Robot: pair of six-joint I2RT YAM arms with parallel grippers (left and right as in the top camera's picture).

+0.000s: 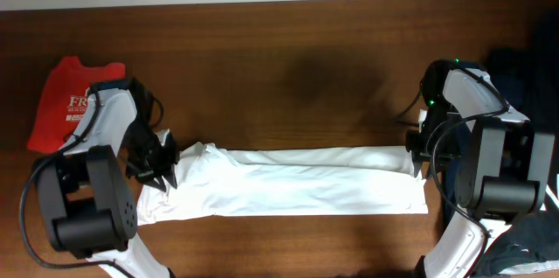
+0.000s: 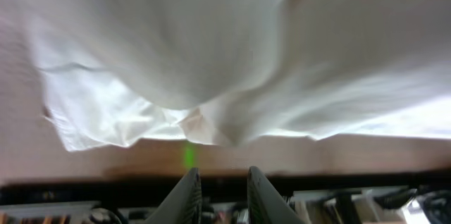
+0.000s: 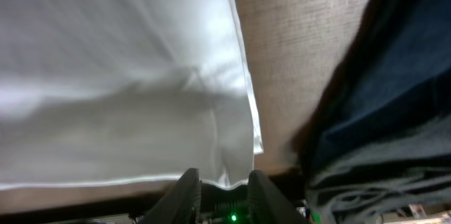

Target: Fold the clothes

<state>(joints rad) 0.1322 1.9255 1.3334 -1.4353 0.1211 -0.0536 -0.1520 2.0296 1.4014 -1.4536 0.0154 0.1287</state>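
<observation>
The white T-shirt (image 1: pixel 288 182) lies folded into a long band across the brown table (image 1: pixel 288 77), its print hidden. My left gripper (image 1: pixel 162 169) is at the band's crumpled left end. In the left wrist view its fingers (image 2: pixel 222 178) are apart with nothing between them, and the cloth (image 2: pixel 211 55) lies just ahead, not touching. My right gripper (image 1: pixel 419 157) is at the band's right end. In the right wrist view its fingers (image 3: pixel 222 182) are apart, and the shirt's hem corner (image 3: pixel 225 146) reaches in between the tips.
A red shirt with white lettering (image 1: pixel 70 103) lies at the far left. A pile of dark blue clothes (image 1: pixel 524 68) sits at the right edge and also shows in the right wrist view (image 3: pixel 394 76). More grey-blue cloth (image 1: pixel 524 256) is at the front right.
</observation>
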